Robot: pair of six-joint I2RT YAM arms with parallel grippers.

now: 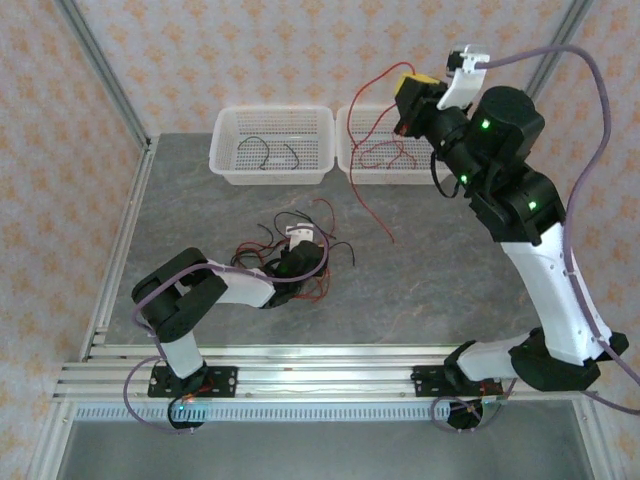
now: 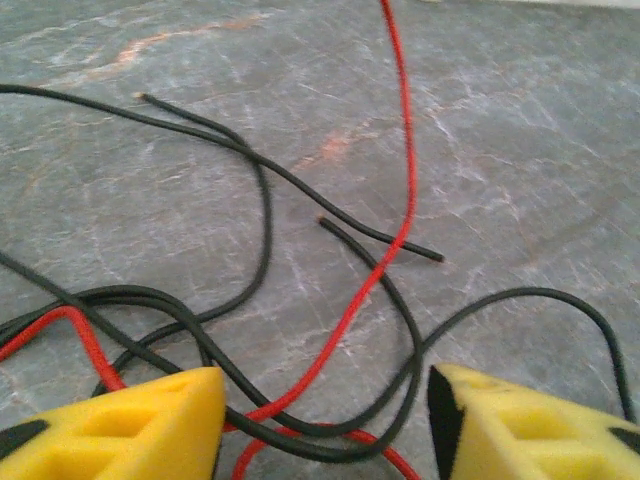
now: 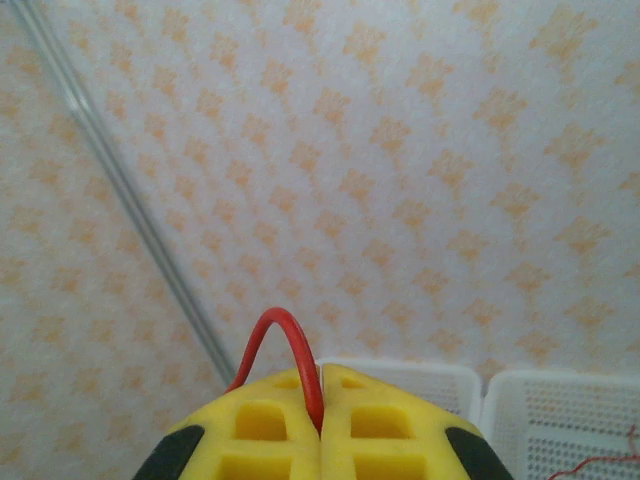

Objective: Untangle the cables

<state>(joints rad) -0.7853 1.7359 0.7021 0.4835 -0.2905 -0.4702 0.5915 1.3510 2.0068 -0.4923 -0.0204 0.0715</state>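
Right gripper (image 1: 408, 98), raised over the far right basket (image 1: 345, 160), pinched a red wire (image 3: 268, 322) between its closed fingers. Left gripper (image 2: 325, 400), jaws spread, lay low over the tangle of red and black cables (image 1: 322, 213) on the near-left table (image 1: 450, 260).

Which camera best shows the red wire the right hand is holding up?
Top external: the red wire runs its whole length from the right hand down to the table. Right wrist shows a short loop pinched between its fingers. Left wrist shows the tangle; whether this wire is there is unclear.
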